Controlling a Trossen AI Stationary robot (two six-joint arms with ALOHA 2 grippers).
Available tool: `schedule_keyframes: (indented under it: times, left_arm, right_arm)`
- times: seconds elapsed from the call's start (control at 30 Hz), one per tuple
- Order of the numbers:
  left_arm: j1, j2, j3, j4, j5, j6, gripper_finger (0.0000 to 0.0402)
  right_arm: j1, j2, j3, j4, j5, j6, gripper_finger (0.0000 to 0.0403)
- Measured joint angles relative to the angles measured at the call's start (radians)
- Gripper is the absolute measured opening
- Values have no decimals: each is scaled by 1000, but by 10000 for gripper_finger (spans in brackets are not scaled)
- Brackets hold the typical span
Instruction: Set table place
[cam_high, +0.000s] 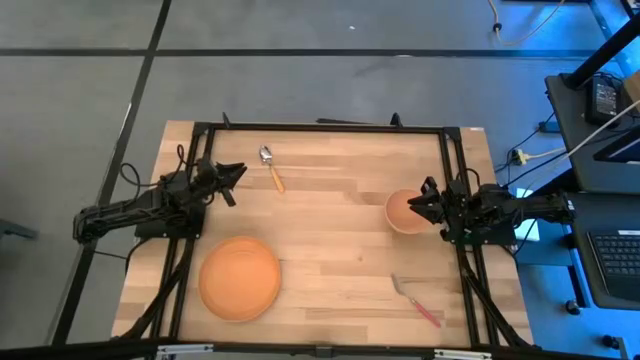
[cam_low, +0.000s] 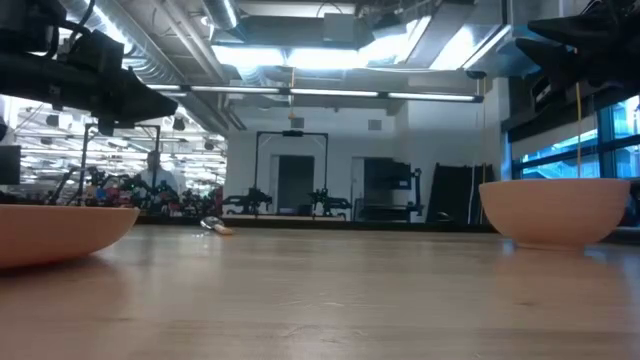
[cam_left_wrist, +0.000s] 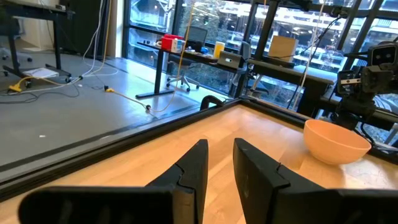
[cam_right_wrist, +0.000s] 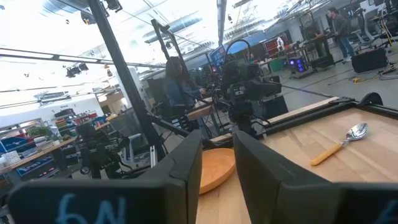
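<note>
1. Table of light planks carries four scattered pieces of a place setting, none of them held.
2. Plate, wide and orange, lies near the front left; in the low view its rim shows at the left edge.
3. Bowl, pale orange, stands upright at the right side, just beside the right gripper's tips; the low view shows it on the right, and the left wrist view shows it across the table.
4. Spoon, wooden-handled, lies at the far left of centre, its metal bowl toward the far edge; it also appears in the right wrist view and, small, in the low view.
5. Fork, red-handled, lies at the near right, apart from the bowl.
6. Left gripper hangs above the far left of the table, pointing toward the spoon without touching it; in its wrist view the gripper has its fingers a narrow gap apart with nothing between them.
7. Right gripper sits at the right edge, pointing left at the bowl; in its wrist view the gripper likewise shows a narrow empty gap.
8. People stand among workbenches in the room beyond, seen in the right wrist view.
</note>
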Motion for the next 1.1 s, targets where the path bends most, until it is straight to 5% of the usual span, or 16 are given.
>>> schedule_keyframes:
  times: [1.1]
  left_arm:
    - [0,0,0,0,0,0,69]
  right_arm:
    - [0,0,0,1,52,1,97]
